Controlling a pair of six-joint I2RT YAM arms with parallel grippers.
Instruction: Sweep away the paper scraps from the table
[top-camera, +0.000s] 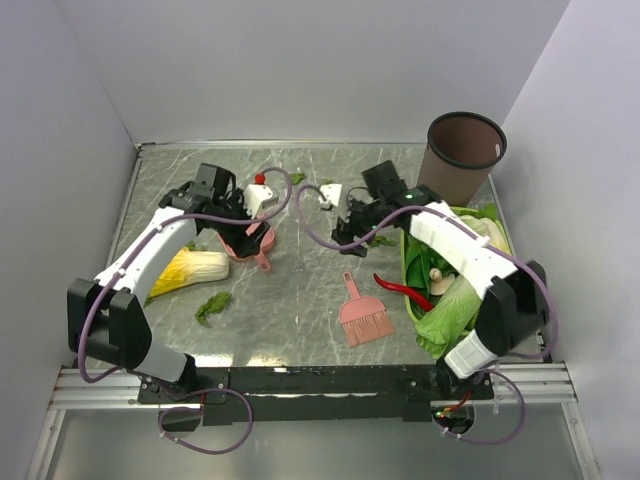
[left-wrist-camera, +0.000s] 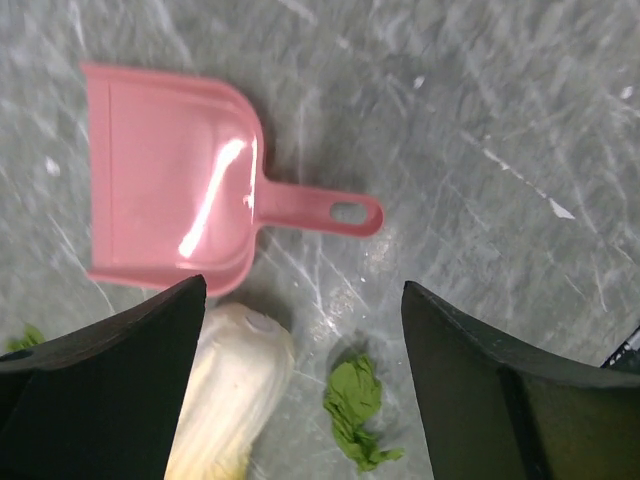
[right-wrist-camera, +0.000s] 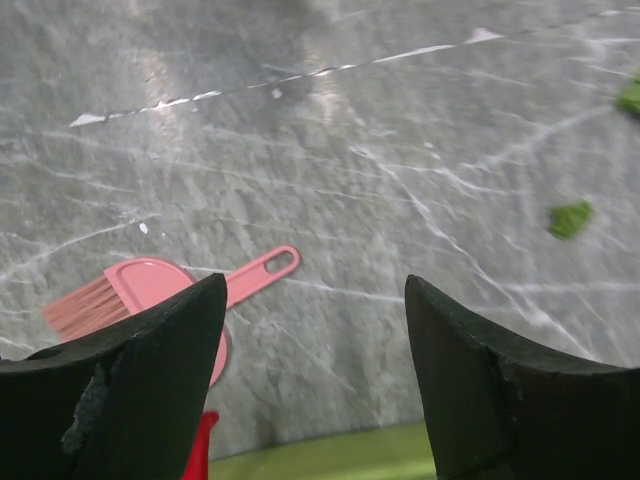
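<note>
Diagonally, paper scrap (top-camera: 212, 306), near-left to far-right

table (top-camera: 310, 280) centre open | left — cabbage (top-camera: 195, 268), dustpan (left-wrist-camera: 175, 200) | right — brush (top-camera: 365, 320)

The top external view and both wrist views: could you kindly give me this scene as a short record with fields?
surface: grey-green marble-look table
scraps: small ragged dark-green paper scraps, loose on the table, one beside the yellow-and-white cabbage
dustpan: pink plastic dustpan, lying flat, empty
brush: pink hand brush, lying unheld
left gripper: open, holding nothing, near the dustpan
right gripper: open, holding nothing
bin: brown round bin, far right corner
</note>
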